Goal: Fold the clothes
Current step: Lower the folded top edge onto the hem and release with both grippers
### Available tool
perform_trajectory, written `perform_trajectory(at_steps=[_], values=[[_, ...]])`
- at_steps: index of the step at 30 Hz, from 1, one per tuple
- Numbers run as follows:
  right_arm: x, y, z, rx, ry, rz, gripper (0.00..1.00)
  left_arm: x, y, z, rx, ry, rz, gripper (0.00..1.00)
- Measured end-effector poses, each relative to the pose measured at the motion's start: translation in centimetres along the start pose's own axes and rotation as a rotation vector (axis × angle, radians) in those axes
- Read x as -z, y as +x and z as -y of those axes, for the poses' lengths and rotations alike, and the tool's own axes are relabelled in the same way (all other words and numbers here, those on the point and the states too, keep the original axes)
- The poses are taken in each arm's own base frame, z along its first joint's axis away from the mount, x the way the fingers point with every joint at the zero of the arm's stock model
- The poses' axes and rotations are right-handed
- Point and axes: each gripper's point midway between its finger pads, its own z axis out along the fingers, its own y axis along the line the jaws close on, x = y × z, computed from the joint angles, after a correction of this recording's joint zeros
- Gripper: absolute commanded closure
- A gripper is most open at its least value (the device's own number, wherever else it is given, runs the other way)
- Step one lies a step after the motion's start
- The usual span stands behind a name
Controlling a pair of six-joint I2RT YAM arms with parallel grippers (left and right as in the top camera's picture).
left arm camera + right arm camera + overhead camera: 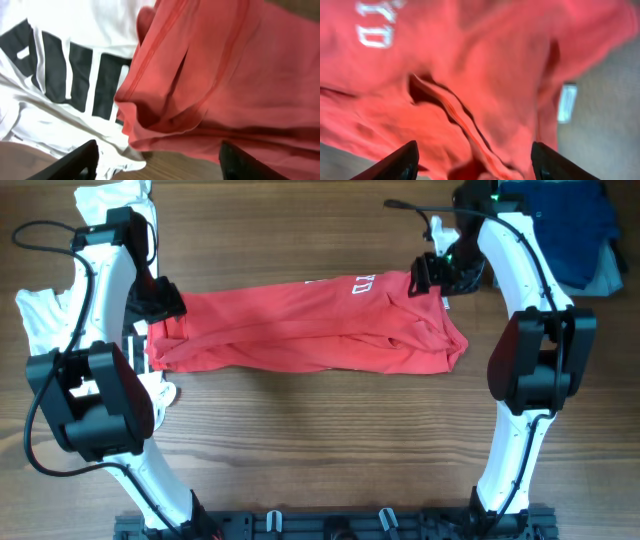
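Observation:
The red T-shirt (pixel 300 330) lies folded into a long band across the middle of the table, with its white lettering (pixel 358 284) at the upper right. My left gripper (pixel 165 305) hovers over its left end, open, with nothing between the fingers. The left wrist view shows the red T-shirt's (pixel 225 75) hem past my open left gripper (pixel 159 157). My right gripper (pixel 425 275) hangs over the right end, also open and empty. In the right wrist view, red T-shirt folds (pixel 470 75) and lettering (pixel 375 30) lie beyond my right gripper (pixel 474 155).
A white T-shirt with black print (pixel 40 310) lies under the left arm and reaches beneath the red one's left end, as the left wrist view of the white T-shirt (pixel 60 65) shows. Dark blue garments (pixel 565 220) and a light blue one (pixel 605 275) sit at the back right.

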Motion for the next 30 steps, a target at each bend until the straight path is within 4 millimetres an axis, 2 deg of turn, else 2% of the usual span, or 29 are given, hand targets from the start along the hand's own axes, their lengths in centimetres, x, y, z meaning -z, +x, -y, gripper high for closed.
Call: perform_trajectory(at_steps=[5,11,18,22,26,30], values=[[0.0,-1.4,-0.9,0.034,-0.036,0.058,0.27,-0.5,-1.6,0.3,0.016,0.022,0.065,0.19],[-0.3,-2.4,-2.4,0.088,-0.052,0.092,0.24,-2.5,-1.6,-0.6,0.044,0.020,0.064,0.20],[-0.3,-2.7,-2.6,0.099,-0.052,0.105,0.24,-4.7,-1.7,-0.5,0.061,0.042,0.083,0.23],[-0.3,-2.8,-2.6,0.099,-0.052,0.107,0.24,-6.3,-0.9,-0.2,0.059,0.057,0.072,0.29],[-0.3,-2.8,-2.6,0.100,-0.052,0.107,0.24,-7.8,0.4,-0.3,0.056,0.052,0.041,0.40],[-0.3,-2.8,-2.6,0.100,-0.052,0.109,0.23,-8.1,0.8,-0.1,0.053,0.060,0.033,0.43]])
